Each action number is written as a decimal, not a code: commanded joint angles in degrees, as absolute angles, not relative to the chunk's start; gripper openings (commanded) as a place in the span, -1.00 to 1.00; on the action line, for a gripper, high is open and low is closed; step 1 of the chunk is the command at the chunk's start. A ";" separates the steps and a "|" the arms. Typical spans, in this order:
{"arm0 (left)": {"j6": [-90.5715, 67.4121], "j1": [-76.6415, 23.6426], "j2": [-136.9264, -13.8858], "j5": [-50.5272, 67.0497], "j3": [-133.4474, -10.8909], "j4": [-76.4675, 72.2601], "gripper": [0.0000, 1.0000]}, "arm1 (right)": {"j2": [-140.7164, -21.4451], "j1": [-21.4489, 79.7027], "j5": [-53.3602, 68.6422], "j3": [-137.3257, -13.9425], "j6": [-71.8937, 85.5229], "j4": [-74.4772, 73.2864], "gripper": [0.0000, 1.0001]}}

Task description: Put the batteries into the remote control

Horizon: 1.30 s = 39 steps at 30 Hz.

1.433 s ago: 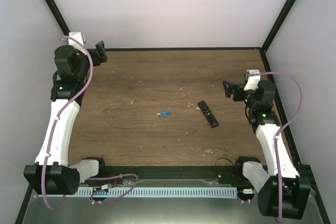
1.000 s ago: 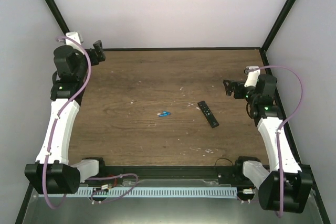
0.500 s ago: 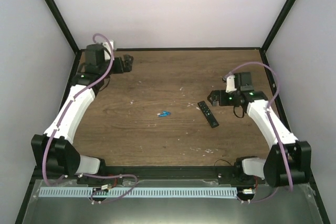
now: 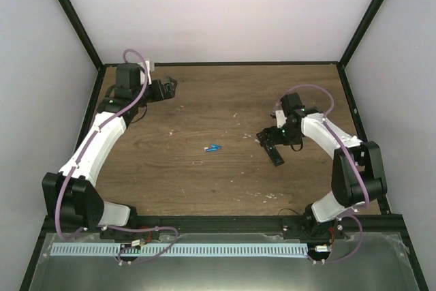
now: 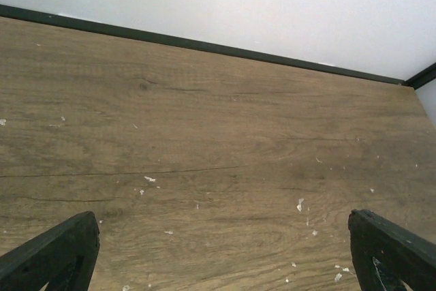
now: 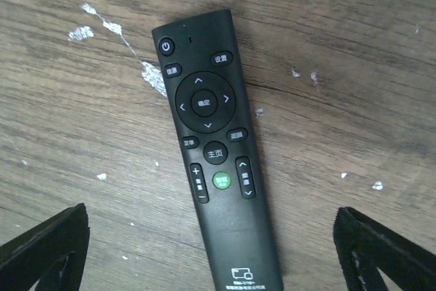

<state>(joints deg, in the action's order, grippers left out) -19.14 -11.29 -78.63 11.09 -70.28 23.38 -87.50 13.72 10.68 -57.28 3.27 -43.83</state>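
The remote control [image 6: 216, 161] is a slim black bar lying flat on the wooden table [image 4: 204, 114], buttons facing up; in the top view the remote control [image 4: 274, 152] sits right of centre. My right gripper [image 6: 214, 260] hovers directly over it, open, one fingertip on each side and clear of it; from above the right gripper [image 4: 268, 136] covers the remote's far end. The batteries [image 4: 214, 147], tiny blue cylinders, lie together near the table's middle. My left gripper [image 5: 221, 253] is open over bare wood at the back left, the left gripper [image 4: 169, 87] far from both.
A black rail [image 5: 204, 46] and white wall bound the table's far edge. Black frame posts [image 4: 68, 15] rise at the back corners. White flecks [image 6: 153, 76] dot the wood near the remote.
The right arm has swung left and down from the table's right edge until its gripper is over the remote. The left arm has swung right along the back edge.
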 commanded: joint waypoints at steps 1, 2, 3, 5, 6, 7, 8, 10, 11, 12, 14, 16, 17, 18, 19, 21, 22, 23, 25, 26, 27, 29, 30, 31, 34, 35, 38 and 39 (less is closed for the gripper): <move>-19.18 -11.65 -79.30 12.44 -71.62 24.59 0.99 | -89.59 14.46 9.14 -60.95 0.85 -46.93 0.75; -19.10 -11.65 -79.47 12.42 -71.70 24.67 0.99 | -90.07 14.47 9.03 -61.03 0.51 -46.99 0.73; -19.01 -11.69 -79.60 12.28 -71.85 24.76 1.00 | -90.49 14.56 9.20 -61.08 0.16 -46.97 0.72; -18.84 -11.61 -80.08 12.46 -72.35 25.00 1.00 | -91.33 14.80 9.40 -61.08 -0.20 -46.99 0.70; -18.74 -11.61 -80.32 12.48 -72.64 25.17 0.99 | -91.75 15.06 9.26 -61.08 -0.32 -46.97 0.70; -18.65 -11.61 -80.59 12.48 -73.00 25.38 0.99 | -92.21 15.27 9.03 -61.02 -0.56 -46.88 0.69; -18.59 -11.63 -80.86 12.46 -73.24 25.44 0.99 | -92.73 15.55 8.74 -61.00 -0.65 -46.92 0.67; -18.58 -11.67 -81.22 12.32 -73.57 25.41 0.99 | -93.87 15.96 8.12 -61.00 -0.94 -46.87 0.64; -18.57 -11.68 -81.41 12.31 -73.75 25.33 0.99 | -94.46 16.19 7.74 -60.97 -1.15 -46.88 0.62; -18.55 -11.65 -81.61 12.30 -73.99 25.28 0.98 | -94.97 16.38 7.39 -60.99 -1.29 -46.86 0.60; -18.54 -11.68 -82.09 12.05 -74.37 25.38 0.99 | -95.98 16.45 6.81 -60.92 -1.62 -46.76 0.53; -18.38 -11.61 -82.61 12.00 -74.95 25.48 0.98 | -96.83 16.49 6.51 -60.84 -1.90 -46.76 0.49; -18.28 -11.61 -82.88 11.90 -75.15 25.49 0.98 | -97.26 16.49 6.43 -60.82 -2.05 -46.65 0.47; -18.18 -11.63 -83.13 11.92 -75.38 25.49 0.98 | -97.70 16.52 6.27 -60.74 -2.23 -46.62 0.44; -18.16 -11.67 -83.41 11.85 -75.56 25.53 0.97 | -98.11 16.58 6.04 -60.78 -2.28 -46.64 0.40; -17.99 -11.65 -83.94 11.78 -76.19 25.64 0.98 | -98.86 16.54 5.45 -60.86 -2.37 -46.74 0.32; -17.90 -11.64 -84.20 11.71 -76.40 25.66 0.97 | -99.22 16.54 5.06 -60.95 -2.43 -46.83 0.28; -17.78 -11.62 -84.39 11.69 -76.57 25.66 0.97 | -99.57 16.59 4.69 -61.03 -2.49 -46.89 0.25; -17.63 -11.66 -84.78 11.65 -76.97 25.66 0.97 | -100.23 16.54 4.20 -61.20 -2.68 -47.12 0.20; -17.58 -11.61 -84.95 11.55 -77.17 25.74 0.97 | -100.54 16.65 3.97 -61.32 -2.71 -47.25 0.17; -17.53 -11.68 -85.13 11.63 -77.39 25.79 0.97 | -100.81 16.63 3.76 -61.46 -2.72 -47.40 0.13; -17.41 -11.62 -85.46 11.56 -77.83 26.00 0.96 | -101.34 16.70 3.61 -61.61 -2.91 -47.48 0.06; -17.33 -11.60 -85.64 11.64 -78.06 26.09 0.96 | -101.61 16.74 3.54 -61.61 -2.90 -47.50 0.03; -17.24 -11.68 -85.80 11.73 -78.27 26.18 0.96 | -101.78 16.83 3.50 -61.66 -2.96 -47.50 0.00; -17.30 -11.65 -86.27 12.39 -79.00 26.37 0.95 | -102.07 17.19 3.27 -61.77 -3.24 -47.58 -0.15; -17.39 -11.65 -86.39 12.72 -79.15 26.39 0.95 | -101.97 17.22 3.33 -61.78 -3.36 -47.52 -0.20; -17.69 -11.68 -86.86 13.78 -79.66 26.39 0.95 | -101.46 17.38 3.66 -62.11 -3.51 -47.25 -0.34; -17.76 -11.70 -86.98 14.02 -79.84 26.33 0.94 | -101.24 17.44 3.62 -62.28 -3.58 -47.20 -0.39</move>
